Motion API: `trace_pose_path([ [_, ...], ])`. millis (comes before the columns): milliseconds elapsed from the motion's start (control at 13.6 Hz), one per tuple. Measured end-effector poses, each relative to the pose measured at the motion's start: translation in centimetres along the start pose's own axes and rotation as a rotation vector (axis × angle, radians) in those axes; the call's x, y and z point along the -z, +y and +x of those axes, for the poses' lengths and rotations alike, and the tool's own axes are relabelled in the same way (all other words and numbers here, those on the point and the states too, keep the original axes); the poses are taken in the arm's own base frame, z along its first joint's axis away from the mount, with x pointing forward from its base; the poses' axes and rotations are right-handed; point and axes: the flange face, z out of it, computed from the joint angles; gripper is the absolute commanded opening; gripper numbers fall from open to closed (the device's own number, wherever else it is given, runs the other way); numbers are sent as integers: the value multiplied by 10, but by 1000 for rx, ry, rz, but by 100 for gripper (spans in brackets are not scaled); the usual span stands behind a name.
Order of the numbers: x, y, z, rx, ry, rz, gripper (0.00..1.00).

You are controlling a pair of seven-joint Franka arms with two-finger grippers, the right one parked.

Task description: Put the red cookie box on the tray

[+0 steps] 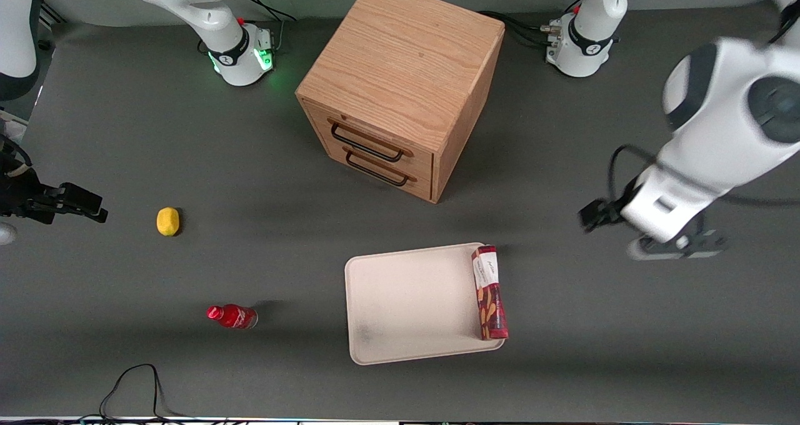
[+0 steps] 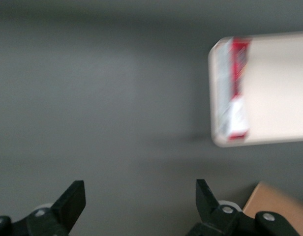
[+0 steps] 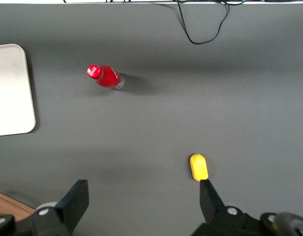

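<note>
The red cookie box [image 1: 489,292] lies flat on the pale cream tray [image 1: 406,306], along the tray's short edge toward the working arm's end of the table. My left gripper [image 1: 678,247] hovers over bare table beside the tray, toward the working arm's end, apart from the box. In the left wrist view the gripper [image 2: 140,189] is open and empty, with only grey table between its fingers. That view also shows the box [image 2: 232,88] on the tray [image 2: 279,88].
A wooden drawer cabinet [image 1: 400,87] stands farther from the front camera than the tray. A small red bottle [image 1: 232,316] and a yellow object [image 1: 167,220] lie toward the parked arm's end. A black cable [image 1: 134,387] loops near the table's front edge.
</note>
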Motion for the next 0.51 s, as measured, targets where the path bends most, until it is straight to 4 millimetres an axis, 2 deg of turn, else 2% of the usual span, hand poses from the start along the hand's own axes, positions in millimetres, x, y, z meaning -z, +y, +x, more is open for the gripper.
trace_pose_path([
  [147,22,-43,-40,2,-62,40,100],
  [221,31,-57,-57,10,-76,52,100],
  [368,44,-73,-80,-10,-75,65,100],
  [515,51,-77,-90,-28,-64,69,100],
])
